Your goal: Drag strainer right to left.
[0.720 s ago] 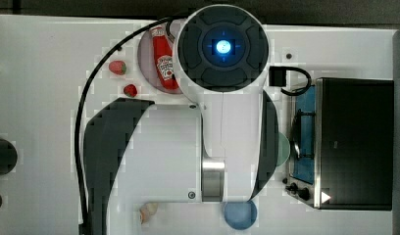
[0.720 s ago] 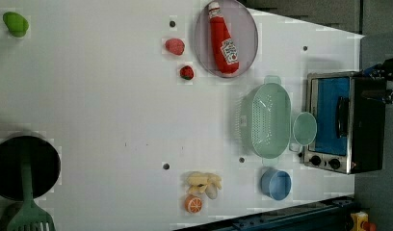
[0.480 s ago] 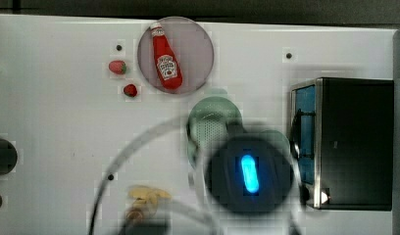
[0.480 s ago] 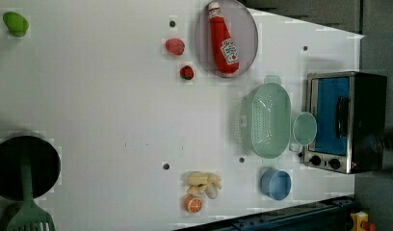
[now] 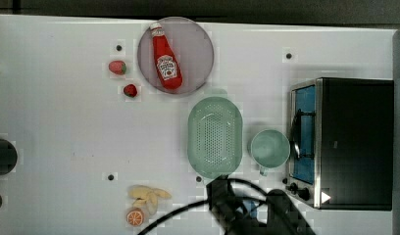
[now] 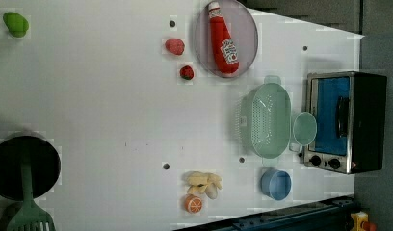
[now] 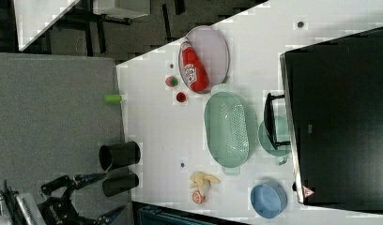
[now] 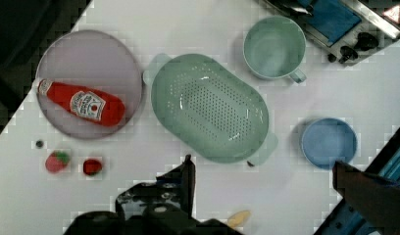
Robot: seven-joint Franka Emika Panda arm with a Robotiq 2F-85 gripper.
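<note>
**Strainer, unmoved, gripper spread and empty**

Item: strainer (image 5: 215,136), pale mint oblong, perforated floor, a small tab at each rounded end. It lay open side up on the table (image 5: 65,122), in the top view just below the plate (image 5: 193,36) that carried the ketchup bottle (image 5: 165,58), and just left of the cup (image 5: 269,148). The toaster oven (image 5: 355,142) stood further to the top view's right. The bowl (image 6: 276,184) sat near the strainer's lower end in the left view, apart from it.

Gripper (image 8: 266,186): you had its fingers (image 8: 188,178) spread wide, grasping nothing, held above the table on the near side of the strainer in the wrist view and not touching it.

Handling, by judgement: thin plastic, so probably light and fairly stiff, with a smooth base that should slide readily on the table. Being light, it could tip or skate off if you pushed it high on the wall. You would likely do best to pinch the rim along one long side, or to hook a finger inside the wall, and to pull low.

Path: to the top view's left the table was open; two strawberries (image 5: 130,90) and fruit pieces (image 5: 148,197) lay to either side of that lane.
</note>
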